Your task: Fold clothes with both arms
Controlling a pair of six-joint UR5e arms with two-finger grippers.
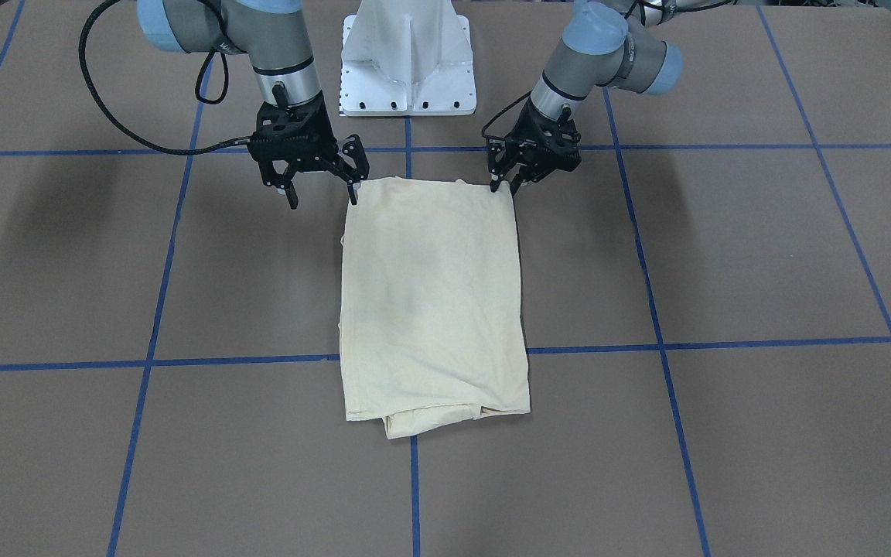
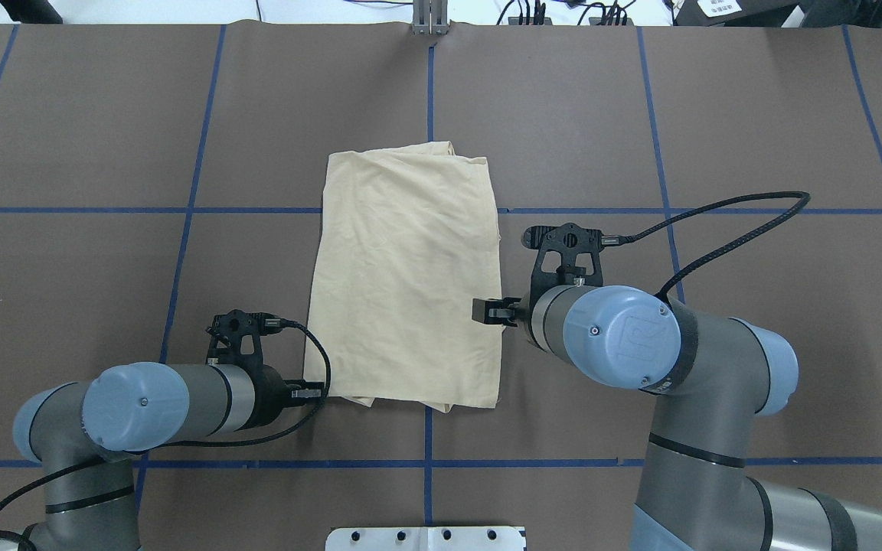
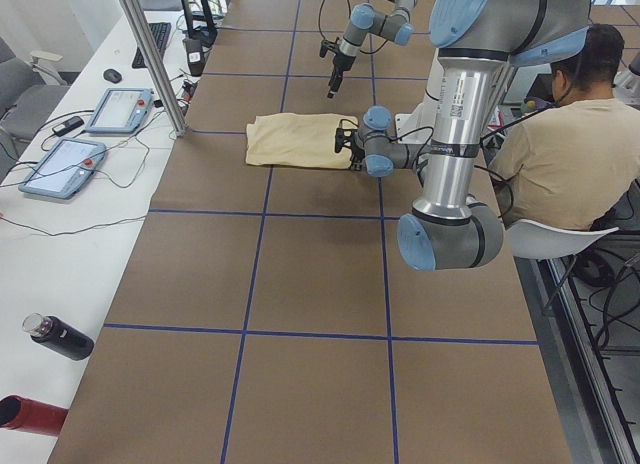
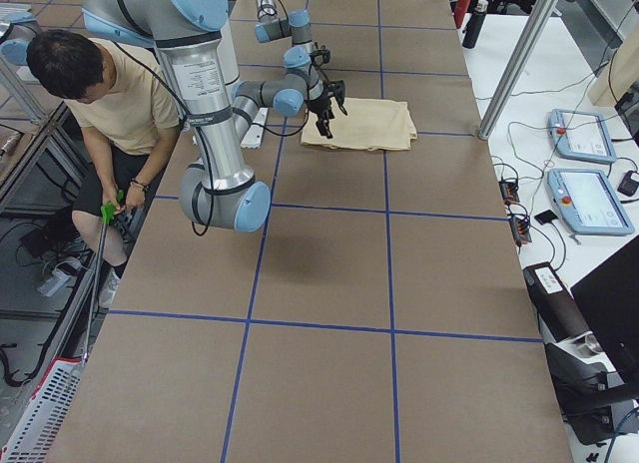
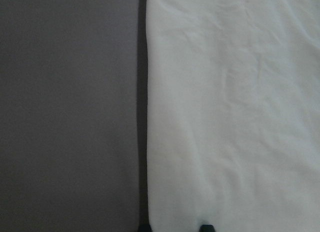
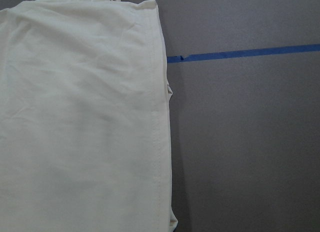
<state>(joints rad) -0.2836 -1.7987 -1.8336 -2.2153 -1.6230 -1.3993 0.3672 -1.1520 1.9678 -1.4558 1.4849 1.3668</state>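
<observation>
one folded t-shirt (image 1: 434, 302) lying mid-frame on the taped surface (image 1: 724, 255), two pincers at its top corners.
right pincer (image 1: 322, 199) spread wide at upper left, left pincer (image 1: 504, 188) narrowly apart at upper right; white pedestal (image 1: 407, 62) behind.

Bright, even overhead light filled the outside views, which were sharp. Soft shadows lay on the worktop (image 1: 51, 197) at ten o'clock. The left wrist view was dim and blurred, the shirt (image 5: 230, 112) bluish.

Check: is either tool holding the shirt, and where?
Right tool open, holding nothing. Left tool sits at a robot-side corner of the shirt; grip cannot be told.
</observation>
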